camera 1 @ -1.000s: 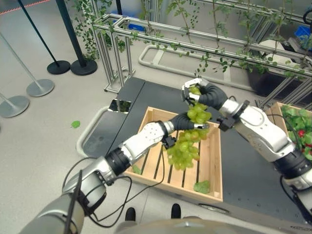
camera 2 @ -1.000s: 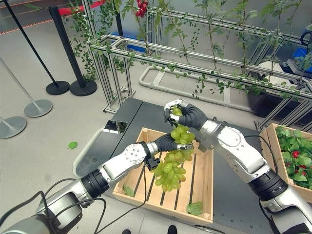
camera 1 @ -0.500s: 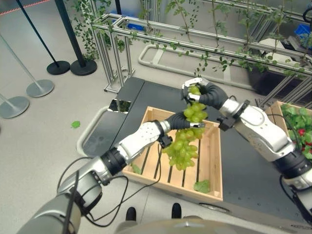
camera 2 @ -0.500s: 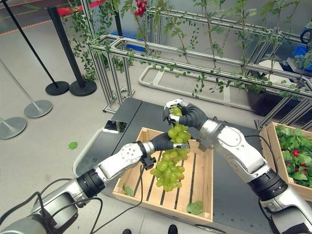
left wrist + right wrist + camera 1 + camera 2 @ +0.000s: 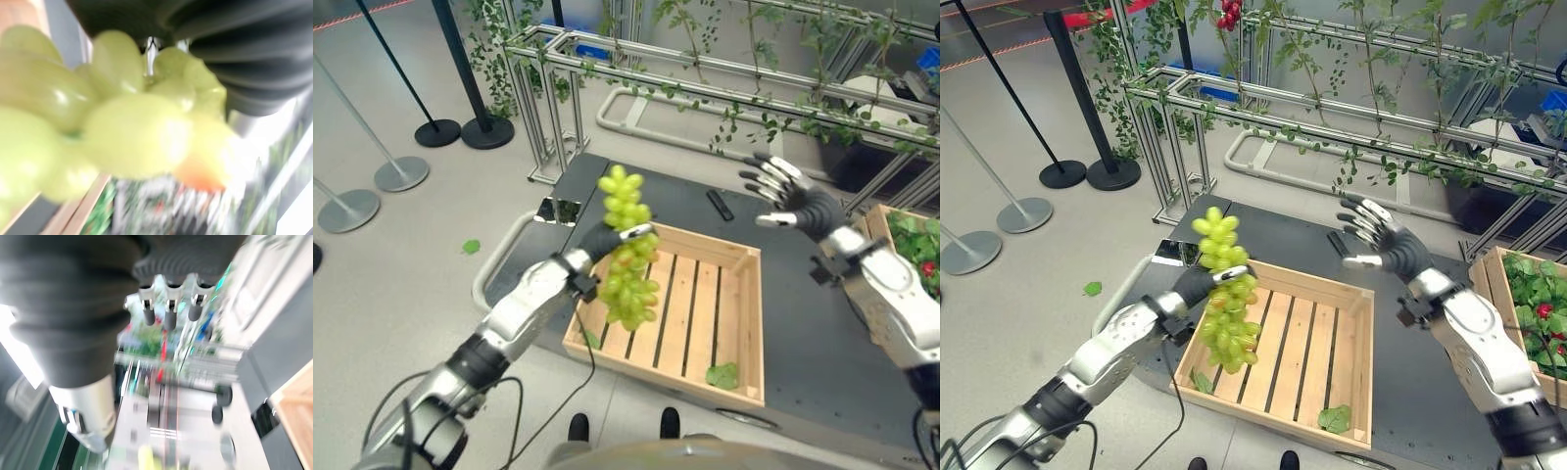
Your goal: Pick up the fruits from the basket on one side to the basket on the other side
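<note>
Grapes hang from our left hand, curled round them, over the crate's 9 o'clock edge. At 2 o'clock our right hand hovers spread wide, holding nothing.

The right robot hand lets go of the grapes and opens. The left robot hand now carries them alone, out over the crate's left edge.

Green grape bunch aloft, dangling
</note>
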### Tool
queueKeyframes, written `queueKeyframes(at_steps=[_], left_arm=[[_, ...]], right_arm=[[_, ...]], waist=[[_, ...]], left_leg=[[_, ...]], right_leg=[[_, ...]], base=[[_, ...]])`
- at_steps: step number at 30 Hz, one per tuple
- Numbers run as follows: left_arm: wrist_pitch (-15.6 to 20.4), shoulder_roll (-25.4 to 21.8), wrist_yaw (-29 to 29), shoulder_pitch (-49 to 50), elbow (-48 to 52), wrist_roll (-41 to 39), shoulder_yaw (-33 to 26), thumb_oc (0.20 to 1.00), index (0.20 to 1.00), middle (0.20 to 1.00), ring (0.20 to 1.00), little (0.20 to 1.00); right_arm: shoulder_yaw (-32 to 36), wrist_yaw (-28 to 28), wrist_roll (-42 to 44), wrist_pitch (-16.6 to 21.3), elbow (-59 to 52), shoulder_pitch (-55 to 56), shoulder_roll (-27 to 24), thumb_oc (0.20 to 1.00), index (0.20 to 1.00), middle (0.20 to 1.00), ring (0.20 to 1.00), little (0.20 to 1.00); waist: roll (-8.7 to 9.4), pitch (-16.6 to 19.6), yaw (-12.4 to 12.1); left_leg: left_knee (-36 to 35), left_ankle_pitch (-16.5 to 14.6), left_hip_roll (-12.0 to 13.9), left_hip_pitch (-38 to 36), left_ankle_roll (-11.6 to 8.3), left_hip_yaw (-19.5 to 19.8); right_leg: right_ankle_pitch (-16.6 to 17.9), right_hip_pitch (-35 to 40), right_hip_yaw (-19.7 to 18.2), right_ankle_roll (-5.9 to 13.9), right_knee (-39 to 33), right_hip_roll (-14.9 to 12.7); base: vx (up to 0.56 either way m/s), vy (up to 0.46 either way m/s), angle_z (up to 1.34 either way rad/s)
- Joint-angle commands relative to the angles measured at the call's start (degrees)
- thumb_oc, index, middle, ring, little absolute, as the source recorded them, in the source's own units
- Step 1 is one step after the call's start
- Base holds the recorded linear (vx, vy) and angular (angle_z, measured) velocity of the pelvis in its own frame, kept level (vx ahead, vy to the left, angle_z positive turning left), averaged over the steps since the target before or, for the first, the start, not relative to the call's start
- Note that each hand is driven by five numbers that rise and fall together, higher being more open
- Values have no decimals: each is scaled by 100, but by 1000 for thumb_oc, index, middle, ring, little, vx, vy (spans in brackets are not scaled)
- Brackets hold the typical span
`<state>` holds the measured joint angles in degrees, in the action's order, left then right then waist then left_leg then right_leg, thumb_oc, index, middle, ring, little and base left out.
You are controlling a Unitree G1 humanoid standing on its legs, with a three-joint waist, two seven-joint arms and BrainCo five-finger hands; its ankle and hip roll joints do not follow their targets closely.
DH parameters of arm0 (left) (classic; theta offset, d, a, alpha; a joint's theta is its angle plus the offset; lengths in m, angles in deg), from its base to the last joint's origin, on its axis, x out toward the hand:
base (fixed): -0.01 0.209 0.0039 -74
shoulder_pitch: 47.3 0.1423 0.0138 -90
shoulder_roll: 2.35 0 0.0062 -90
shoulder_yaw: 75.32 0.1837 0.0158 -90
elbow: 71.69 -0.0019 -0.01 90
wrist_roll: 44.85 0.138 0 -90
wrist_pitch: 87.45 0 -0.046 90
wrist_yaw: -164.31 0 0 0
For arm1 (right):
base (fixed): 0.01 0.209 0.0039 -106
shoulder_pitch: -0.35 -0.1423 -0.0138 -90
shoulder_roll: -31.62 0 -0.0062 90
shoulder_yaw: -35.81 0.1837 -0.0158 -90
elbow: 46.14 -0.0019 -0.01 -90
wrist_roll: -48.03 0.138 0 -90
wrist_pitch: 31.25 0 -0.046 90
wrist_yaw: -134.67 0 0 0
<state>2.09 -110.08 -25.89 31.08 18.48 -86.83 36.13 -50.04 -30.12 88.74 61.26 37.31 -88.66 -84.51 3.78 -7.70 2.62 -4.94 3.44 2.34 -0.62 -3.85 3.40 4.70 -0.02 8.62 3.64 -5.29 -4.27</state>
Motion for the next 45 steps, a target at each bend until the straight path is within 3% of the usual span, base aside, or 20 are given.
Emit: queueKeyframes(at_steps=[1, 6, 12, 17, 22, 24, 26, 27, 28, 30, 31, 32, 34, 38, 39, 40, 41, 42, 43, 45], left_arm=[[531, -5, -50, 44, 424, -359, -651, 200, 200, 200, 200, 200], [642, 54, -84, 679, 584, -122, -1369, 200, 200, 200, 200, 200], [1005, 781, 328, 1481, 552, 201, -2651, 200, 200, 200, 200, 200], [1269, 1016, 610, 1656, 684, 641, -3118, 200, 200, 200, 200, 200], [1491, 831, 942, 1430, 786, 1417, -3196, 200, 200, 200, 200, 200], [1588, 773, 962, 1354, 835, 1638, -3194, 200, 200, 200, 200, 200], [1694, 671, 1094, 1246, 865, 2026, -3220, 200, 200, 200, 200, 200], [1697, 669, 1100, 1236, 859, 2034, -3224, 200, 200, 200, 200, 200], [1743, 623, 1138, 1180, 903, 2103, -3254, 200, 200, 200, 200, 200], [1712, 652, 1165, 1199, 955, 2114, -3252, 200, 200, 200, 200, 200], [1709, 655, 1166, 1199, 960, 2115, -3253, 200, 200, 200, 200, 200], [1713, 710, 1159, 1243, 1017, 2099, -3278, 200, 200, 200, 200, 200], [1706, 732, 1146, 1251, 1053, 2058, -3282, 200, 200, 200, 200, 200], [1705, 705, 1195, 1251, 1062, 2118, -3274, 200, 200, 200, 200, 200], [1724, 712, 1290, 1159, 1008, 2123, -3274, 200, 200, 200, 200, 200], [1747, 731, 1342, 1149, 985, 2110, -3262, 200, 200, 200, 200, 200], [1709, 834, 1404, 1112, 955, 2062, -3230, 200, 200, 200, 200, 200], [1707, 843, 1404, 1108, 957, 2063, -3229, 200, 200, 200, 200, 200], [1685, 965, 1349, 1239, 1001, 2094, -3248, 200, 200, 200, 200, 200], [1698, 1086, 1403, 1231, 989, 2088, -3184, 200, 200, 200, 200, 200]], right_arm=[[602, -113, 127, 543, -95, -23, 295, 1000, 1000, 1000, 1000, 1000], [933, -188, 18, 640, 93, 253, 801, 1000, 1000, 1000, 1000, 1000], [1101, -836, -1076, 911, 522, 594, 1821, 1000, 1000, 1000, 1000, 1000], [1113, -1027, -1256, 1009, 592, 506, 2119, 1000, 1000, 1000, 1000, 1000], [1019, -1215, -1350, 1104, 642, 344, 2177, 1000, 1000, 1000, 1000, 1000], [1012, -1216, -1439, 1109, 589, 358, 2235, 1000, 1000, 1000, 1000, 1000], [932, -1294, -1514, 1160, 640, 283, 2330, 1000, 1000, 1000, 1000, 1000], [926, -1300, -1519, 1164, 646, 267, 2333, 1000, 1000, 1000, 1000, 1000], [836, -1244, -1453, 1151, 597, 291, 2387, 1000, 1000, 1000, 1000, 1000], [755, -1255, -1455, 1129, 619, 338, 2397, 1000, 1000, 1000, 1000, 1000], [756, -1255, -1454, 1130, 619, 336, 2395, 1000, 1000, 1000, 1000, 1000], [734, -1231, -1465, 1120, 667, 414, 2374, 1000, 1000, 1000, 1000, 1000], [784, -1180, -1474, 1078, 645, 545, 2342, 1000, 1000, 1000, 1000, 1000], [837, -1211, -1476, 1094, 696, 571, 2284, 1000, 1000, 1000, 1000, 1000], [887, -1252, -1443, 1122, 696, 561, 2234, 1000, 1000, 1000, 1000, 1000], [890, -1265, -1407, 1141, 670, 543, 2214, 1000, 1000, 1000, 1000, 1000], [950, -1245, -1372, 1158, 588, 614, 2116, 1000, 1000, 1000, 1000, 1000], [956, -1244, -1372, 1156, 585, 613, 2109, 1000, 1000, 1000, 1000, 1000], [1148, -1163, -1339, 1149, 557, 785, 1936, 1000, 1000, 1000, 1000, 1000], [1207, -1195, -1332, 1179, 621, 845, 1866, 1000, 1000, 1000, 1000, 1000]], waist=[[248, 283, 56], [224, 319, 63], [148, 305, 90], [106, 266, 118], [101, 9, 155], [116, -164, 206], [68, -326, 308], [71, -311, 287], [34, -351, 244], [-59, -313, 66], [-57, -311, 67], [-91, -229, -40], [-7, -132, -117], [118, -62, -298], [176, -111, -458], [173, -159, -477], [132, -260, -563], [85, -260, -560], [-36, -420, -574], [-114, -505, -529]], left_leg=[[405, -633, -324, 114, 275, 163], [377, -655, -321, 76, 290, 110], [420, -744, -326, 30, 349, -13], [667, -916, -371, 34, 401, -132], [1267, -1190, -469, 272, 484, -355], [1265, -1152, -494, 363, 530, -466], [1173, -1014, -456, 604, 589, -654], [1177, -1011, -451, 634, 592, -683], [1296, -905, -351, 878, 602, -751], [1299, -833, -283, 945, 624, -870], [1292, -808, -284, 956, 622, -871], [1261, -687, -237, 1046, 656, -914], [1400, -600, -219, 1301, 673, -917], [1689, -448, -99, 1805, 630, -933], [1862, -64, 92, 2272, 457, -778], [1840, 107, 201, 2370, 386, -772], [1599, 518, 390, 2407, 116, -523], [1549, 577, 428, 2409, 105, -493], [1137, 808, 628, 2351, -72, -255], [841, 845, 697, 2286, -141, -253]], right_leg=[[-779, 201, 405, 350, 468, -126], [-778, 212, 354, 350, 432, -121], [-798, 191, 190, 340, 464, -133], [-817, 173, 56, 365, 542, -172], [-852, -117, -230, 427, 1009, -241], [-682, -307, -386, 520, 1048, -262], [-101, -704, -726, 784, 914, -396], [-77, -744, -758, 789, 910, -389], [-281, -788, -831, 734, 1072, -304], [-893, -541, -414, 549, 1625, -274], [-893, -567, -416, 542, 1649, -276], [-1344, -292, -368, 449, 2412, -135], [-1612, 99, -555, 438, 2943, 17], [-1518, 465, -751, 413, 2818, 56], [-2212, 912, -868, 225, 2233, 191], [-2307, 844, -835, 88, 2156, 217], [-2603, 823, -705, -137, 1855, 462], [-2553, 817, -699, -152, 1823, 514], [-2569, 775, -605, -192, 1674, 754], [-2468, 796, -520, -232, 1560, 843]], base=[[0, 0, 0], [25, 14, -1], [17, 44, -5], [16, 65, -18], [-82, 130, -21], [-232, 166, -45], [-284, 106, -49], [-300, 59, -65], [-249, 78, -77], [-243, 73, -64], [-191, 7, -41], [-110, -12, -36], [-237, -159, -31], [-255, -225, 1], [-399, -397, -21], [-656, -710, -15], [-406, -423, -25], [-535, -582, -26], [-410, -389, -15], [-322, -314, -10]])
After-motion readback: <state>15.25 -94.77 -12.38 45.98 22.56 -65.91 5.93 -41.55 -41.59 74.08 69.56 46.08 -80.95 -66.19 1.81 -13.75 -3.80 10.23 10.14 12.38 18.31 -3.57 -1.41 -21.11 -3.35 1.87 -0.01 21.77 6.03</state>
